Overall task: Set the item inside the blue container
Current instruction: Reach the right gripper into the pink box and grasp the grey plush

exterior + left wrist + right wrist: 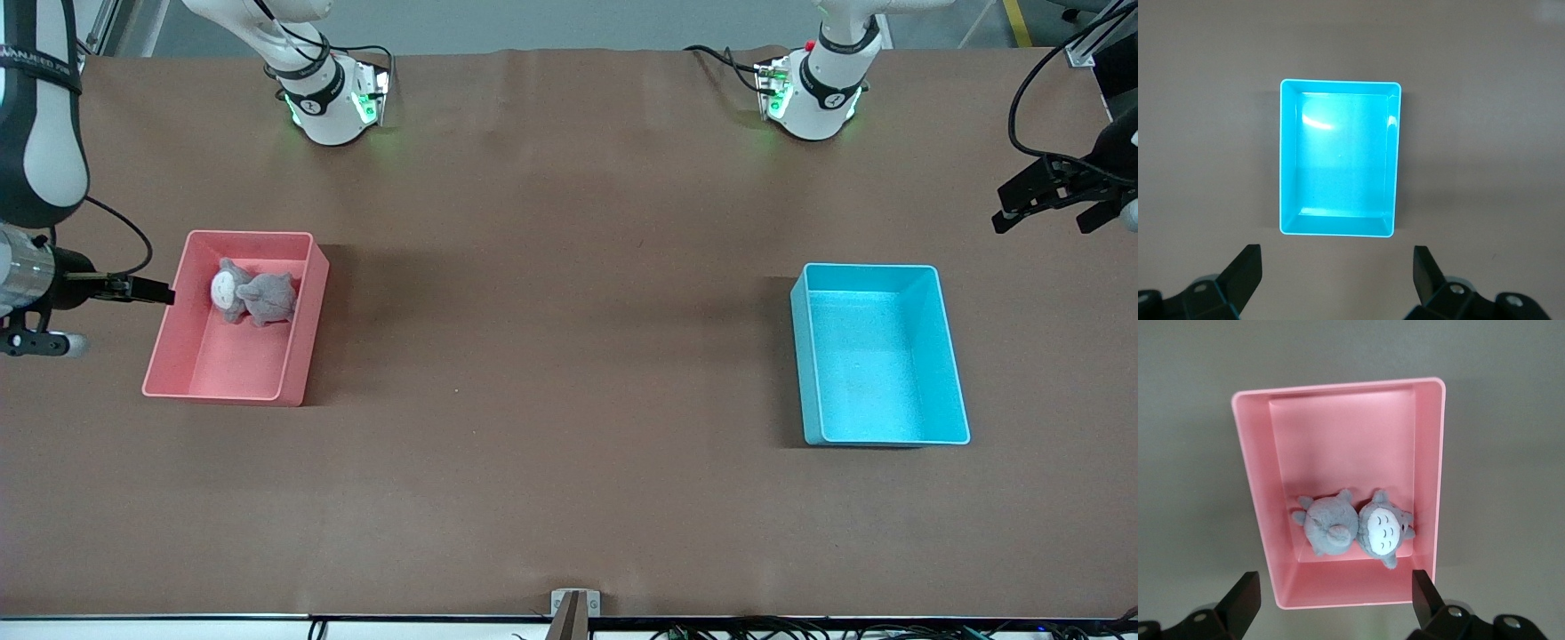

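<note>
The blue container (880, 356) is a cyan bin with nothing in it, standing toward the left arm's end of the table; it also sits in the middle of the left wrist view (1338, 157). My left gripper (1053, 200) hangs open in the air by that end, its fingertips (1250, 263) wide apart. Two grey plush toys lie side by side in a pink bin (213, 369): one shows a white belly (1383, 528), the other its grey back (1328, 527). High above that bin's edge, my right gripper (133, 289) is open and holds nothing (1335, 587).
The pink bin (1338, 433) stands toward the right arm's end of the brown table (569, 356). Both arm bases (333, 98) (813, 89) stand along the table edge farthest from the front camera. A small metal bracket (573, 604) sits at the nearest edge.
</note>
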### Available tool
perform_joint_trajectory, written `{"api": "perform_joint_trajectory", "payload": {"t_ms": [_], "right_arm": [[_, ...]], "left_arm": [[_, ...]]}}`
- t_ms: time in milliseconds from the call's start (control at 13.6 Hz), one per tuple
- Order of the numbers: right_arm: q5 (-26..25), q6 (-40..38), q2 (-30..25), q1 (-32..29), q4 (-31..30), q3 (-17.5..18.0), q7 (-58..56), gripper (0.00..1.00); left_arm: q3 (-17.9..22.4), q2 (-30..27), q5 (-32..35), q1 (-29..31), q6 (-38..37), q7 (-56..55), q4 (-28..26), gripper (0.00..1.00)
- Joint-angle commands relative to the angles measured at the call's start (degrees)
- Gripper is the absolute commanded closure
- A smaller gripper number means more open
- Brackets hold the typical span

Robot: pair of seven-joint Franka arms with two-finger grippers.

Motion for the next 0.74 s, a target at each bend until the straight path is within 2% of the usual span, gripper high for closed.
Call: {"api": "perform_joint_trajectory", "payload": {"t_ms": [0,442,663], "right_arm": [[2.26,4.77,-1.57,-2.17,-7.15,0.55,0.51,0.00],[2.62,20.31,-4.64,-1.82,-22.88,0.72,4.90,0.00],[2.80,26.38,-5.53,-1.82,-28.68,0.81,5.87,0.00]], "left_arm": [[-0.03,-0.53,-0.16,0.13,-0.37,0.10,0.03,0.00],[-0.03,-0.53,-0.16,0.13,-0.37,0.10,0.03,0.00],[-0.03,-0.53,-0.16,0.13,-0.37,0.10,0.03,0.00]]}}
